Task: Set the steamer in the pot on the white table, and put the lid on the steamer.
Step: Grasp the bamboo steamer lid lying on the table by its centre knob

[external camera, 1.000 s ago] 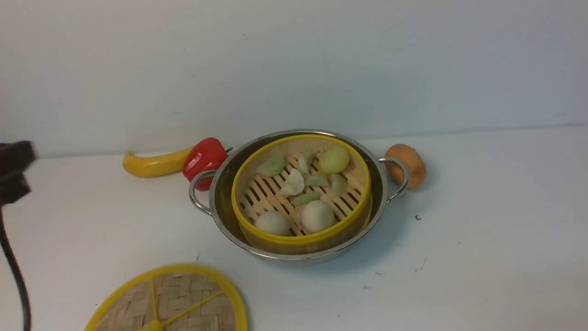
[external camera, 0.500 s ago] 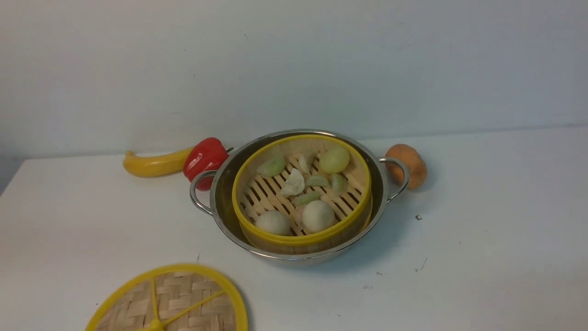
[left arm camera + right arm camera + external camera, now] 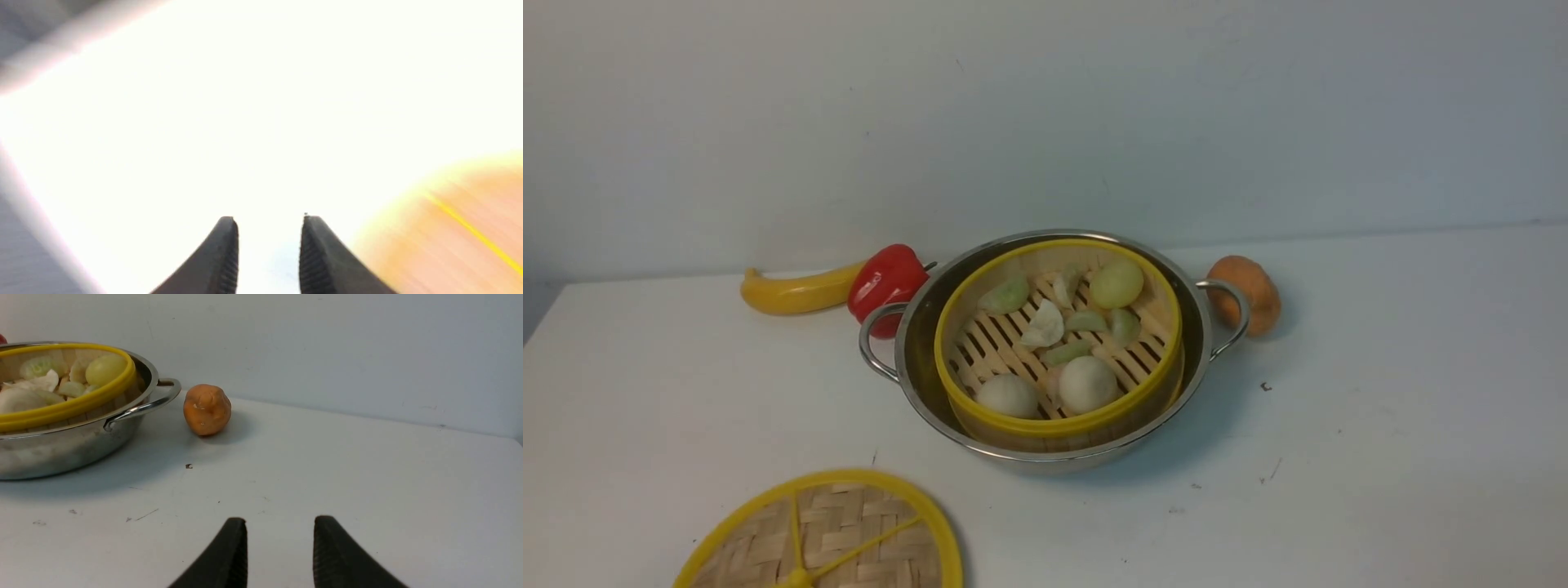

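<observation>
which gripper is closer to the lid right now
Left. The left gripper is open right beside the lid, which blurs into its wrist view. The right gripper is open over the white table, right of the pot, facing the orange toy, lid out of view.

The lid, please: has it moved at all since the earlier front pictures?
No. The lid lies in the same spot, as far from the pot as before.
</observation>
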